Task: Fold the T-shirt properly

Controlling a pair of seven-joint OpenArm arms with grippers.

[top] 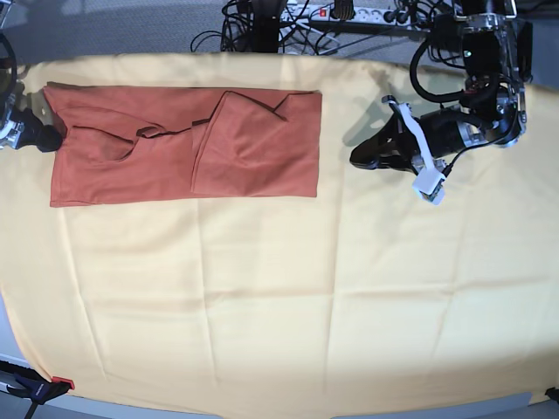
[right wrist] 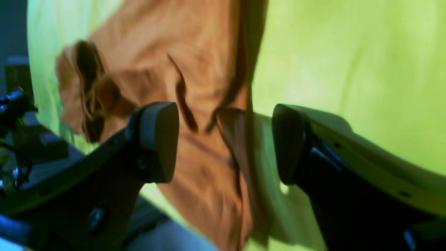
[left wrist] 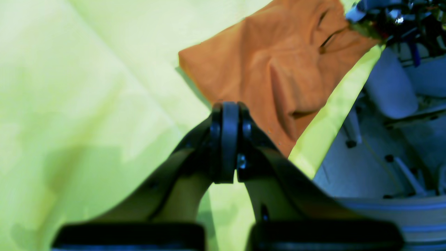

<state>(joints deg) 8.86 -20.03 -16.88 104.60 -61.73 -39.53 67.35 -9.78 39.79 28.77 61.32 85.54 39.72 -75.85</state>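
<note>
The rust-orange T-shirt [top: 175, 148] lies flat at the back left of the table as a long band, with one part folded over near its middle. My right gripper [top: 42, 137] sits at the shirt's left end. In the right wrist view it [right wrist: 224, 141] stands open, and a wrinkled edge of the T-shirt [right wrist: 156, 45] lies under the gap between its fingers. My left gripper [top: 356, 158] hovers to the right of the shirt, apart from it, and is shut on nothing [left wrist: 226, 106]. The T-shirt [left wrist: 278, 62] lies beyond its tips.
A large pale yellow cloth [top: 279, 297] covers the whole table. Cables and a power strip [top: 349, 13] run along the back edge. A clamp [top: 35, 384] grips the front left corner. The left arm's body [top: 480, 87] stands at the back right.
</note>
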